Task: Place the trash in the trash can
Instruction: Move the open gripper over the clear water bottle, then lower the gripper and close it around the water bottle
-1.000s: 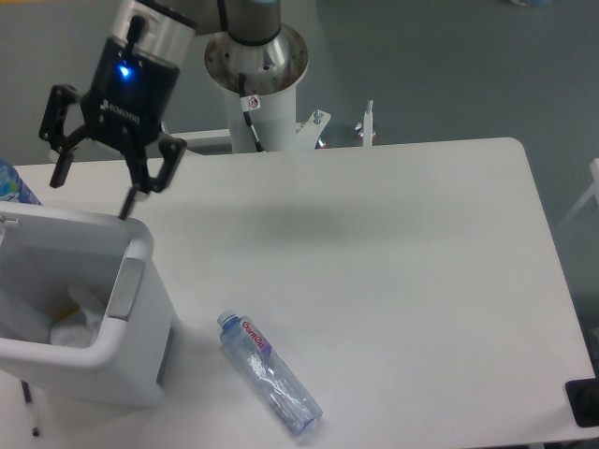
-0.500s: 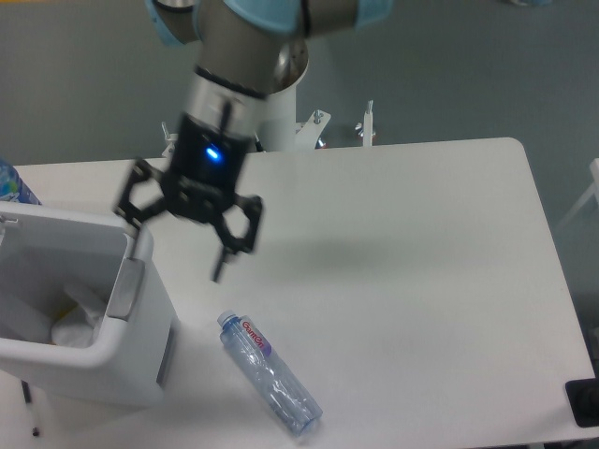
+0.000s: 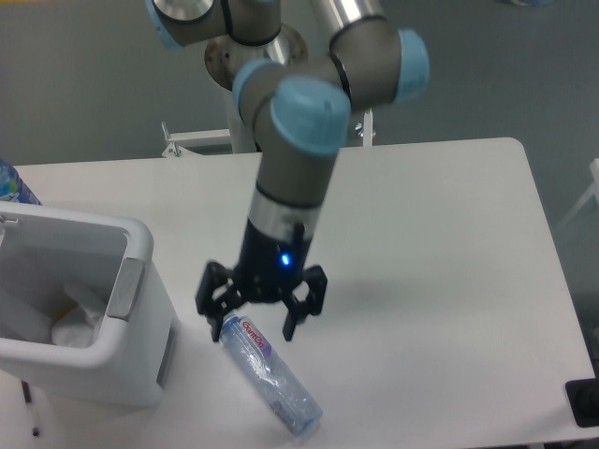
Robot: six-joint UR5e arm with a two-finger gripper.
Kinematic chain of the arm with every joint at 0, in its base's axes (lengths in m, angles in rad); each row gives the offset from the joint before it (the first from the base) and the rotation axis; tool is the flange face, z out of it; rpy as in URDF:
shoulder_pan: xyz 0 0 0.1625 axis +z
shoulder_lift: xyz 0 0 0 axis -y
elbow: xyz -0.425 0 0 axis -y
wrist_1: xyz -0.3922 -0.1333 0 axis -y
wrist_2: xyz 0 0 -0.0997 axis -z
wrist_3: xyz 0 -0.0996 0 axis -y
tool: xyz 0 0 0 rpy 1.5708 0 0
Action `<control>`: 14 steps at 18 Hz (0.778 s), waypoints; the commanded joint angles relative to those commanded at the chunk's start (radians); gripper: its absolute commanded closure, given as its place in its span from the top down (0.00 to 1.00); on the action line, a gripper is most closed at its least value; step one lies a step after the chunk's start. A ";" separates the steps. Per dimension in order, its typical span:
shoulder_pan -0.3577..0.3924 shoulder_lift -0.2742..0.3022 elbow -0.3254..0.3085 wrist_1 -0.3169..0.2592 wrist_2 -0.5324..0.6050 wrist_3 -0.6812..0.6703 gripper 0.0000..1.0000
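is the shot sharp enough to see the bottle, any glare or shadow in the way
Fixed camera: even, soft light, no strong glare; the bottle and its label read clearly, cap end partly hidden under the open gripper; a faint arm shadow lies on the table; the trash can is slightly washed out.

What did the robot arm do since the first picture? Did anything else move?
The end effector swung from above the trash can across and down toward the cap end of the bottle. It is open, still high above the bottle, with nothing taken hold of yet. The bottle lies where it was, and the can with the wrapper inside hasn't moved.
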 joint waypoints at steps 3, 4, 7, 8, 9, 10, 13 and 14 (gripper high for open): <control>-0.002 -0.038 0.026 -0.011 0.022 -0.012 1.00; -0.002 -0.048 0.032 -0.011 0.022 -0.021 1.00; -0.002 -0.104 0.100 -0.032 0.063 -0.064 1.00; -0.003 -0.127 0.130 -0.049 0.093 -0.087 1.00; -0.005 -0.149 0.156 -0.063 0.117 -0.100 1.00; -0.006 -0.166 0.170 -0.074 0.132 -0.104 1.00; -0.023 -0.192 0.177 -0.072 0.189 -0.117 1.00; -0.025 -0.198 0.177 -0.072 0.215 -0.118 1.00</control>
